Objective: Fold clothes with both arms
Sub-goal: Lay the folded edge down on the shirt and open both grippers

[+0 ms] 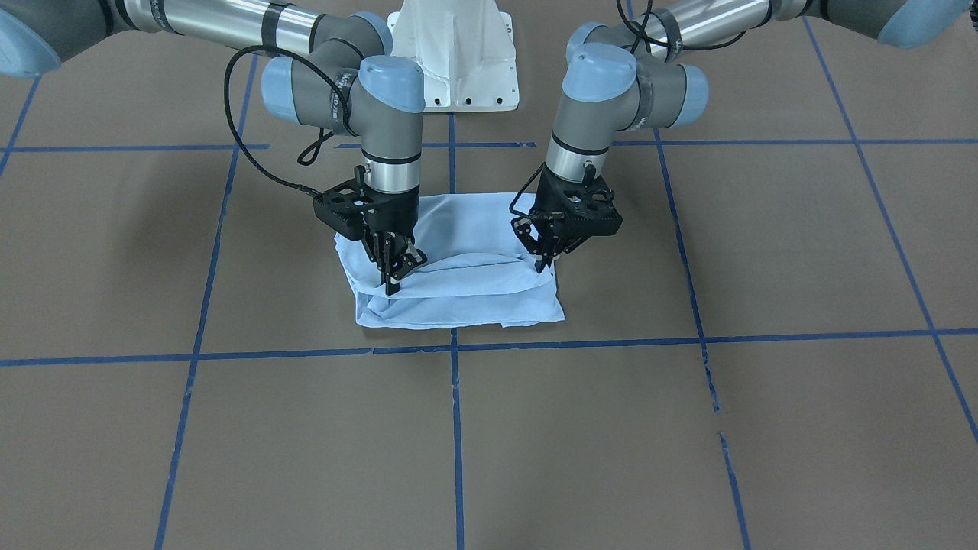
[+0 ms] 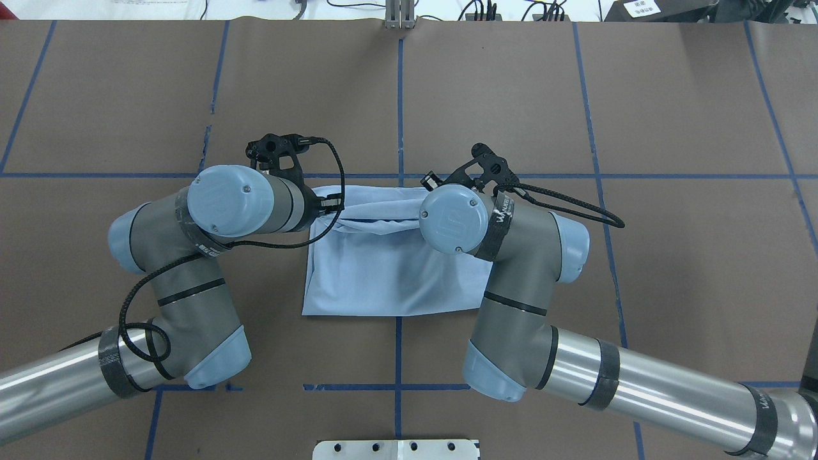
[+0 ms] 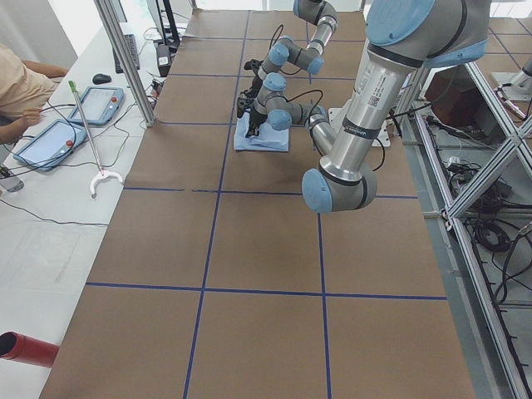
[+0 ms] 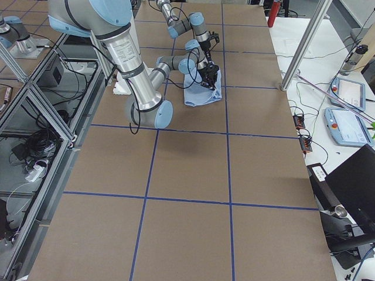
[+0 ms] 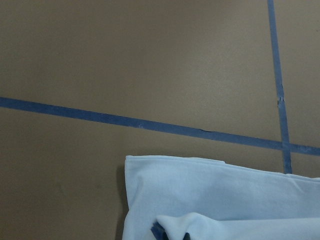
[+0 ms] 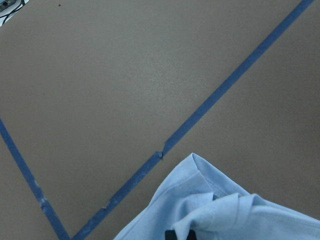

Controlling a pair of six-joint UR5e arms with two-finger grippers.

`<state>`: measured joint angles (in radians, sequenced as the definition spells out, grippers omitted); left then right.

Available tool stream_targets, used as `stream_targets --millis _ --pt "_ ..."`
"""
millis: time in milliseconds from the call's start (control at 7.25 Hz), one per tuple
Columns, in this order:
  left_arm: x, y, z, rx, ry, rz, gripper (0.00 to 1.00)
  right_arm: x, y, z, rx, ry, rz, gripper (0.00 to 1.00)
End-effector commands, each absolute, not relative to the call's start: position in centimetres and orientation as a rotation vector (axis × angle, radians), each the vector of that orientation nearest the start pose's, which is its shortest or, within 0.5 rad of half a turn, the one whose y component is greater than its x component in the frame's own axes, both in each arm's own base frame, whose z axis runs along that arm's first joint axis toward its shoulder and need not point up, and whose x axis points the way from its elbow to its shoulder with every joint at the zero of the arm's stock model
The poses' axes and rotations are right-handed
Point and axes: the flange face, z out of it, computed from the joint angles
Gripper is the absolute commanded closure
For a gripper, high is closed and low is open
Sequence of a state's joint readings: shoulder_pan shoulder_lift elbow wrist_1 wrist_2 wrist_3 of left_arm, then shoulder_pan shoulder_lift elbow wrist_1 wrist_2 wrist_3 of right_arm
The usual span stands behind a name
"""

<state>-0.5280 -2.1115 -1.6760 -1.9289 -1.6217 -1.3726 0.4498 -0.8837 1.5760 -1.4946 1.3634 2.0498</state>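
The light blue T-shirt (image 1: 466, 298) lies folded into a small rectangle on the brown table, near the middle; its print is hidden. It also shows in the overhead view (image 2: 383, 275). My left gripper (image 1: 545, 263) is shut on the shirt's raised fold at one end. My right gripper (image 1: 393, 281) is shut on the same fold at the other end. The fold hangs in a low ridge between them, above the far half of the shirt. In the overhead view both wrists cover the fingers. The wrist views show only shirt corners (image 5: 210, 200) (image 6: 215, 215) at their bottom edges.
Blue tape lines (image 1: 455, 428) divide the brown table into squares. The white pedestal base (image 1: 454, 53) stands behind the shirt. Beyond the table's far edge a side bench holds tablets (image 3: 50, 141), cables and a person's arm (image 3: 21, 87). Metal posts (image 3: 125, 58) stand at that edge.
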Motion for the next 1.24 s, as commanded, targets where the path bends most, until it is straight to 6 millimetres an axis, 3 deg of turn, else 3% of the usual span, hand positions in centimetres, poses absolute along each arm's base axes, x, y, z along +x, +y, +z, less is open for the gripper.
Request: stream_targets --millis 0,276,414,552,828,966,1104 --pt "50.6 -45.2 25.5 0.385 0.972 -0.176 0.01 -55.8 -46.9 23.6 0.225 -0.791 0.902 0.0" --pt "45.0 -49.7 25.5 0.382 0.99 -0.031 0.0 -55.3 -46.6 22.3 0.232 -0.791 0.666 0.0" --pt "43.7 -50.8 25.8 0.4 0.98 -0.022 0.0 -57.1 -44.0 21.7 0.251 -0.802 0.555 0.0" --pt "43.2 -51.2 25.8 0.404 0.978 -0.03 0.0 -59.2 -41.3 21.2 0.269 -0.8 0.451 0.0" --pt "43.2 -51.2 25.7 0.403 0.98 -0.034 0.0 -61.7 -38.8 22.1 0.341 -0.747 0.265 0.0" --pt "43.2 -51.2 25.7 0.402 0.981 -0.035 0.0 -62.0 -39.2 22.8 0.362 -0.718 0.209 0.0" --pt "43.2 -51.2 25.7 0.402 0.982 -0.038 0.0 -61.4 -41.4 24.2 0.374 -0.677 0.211 0.0"
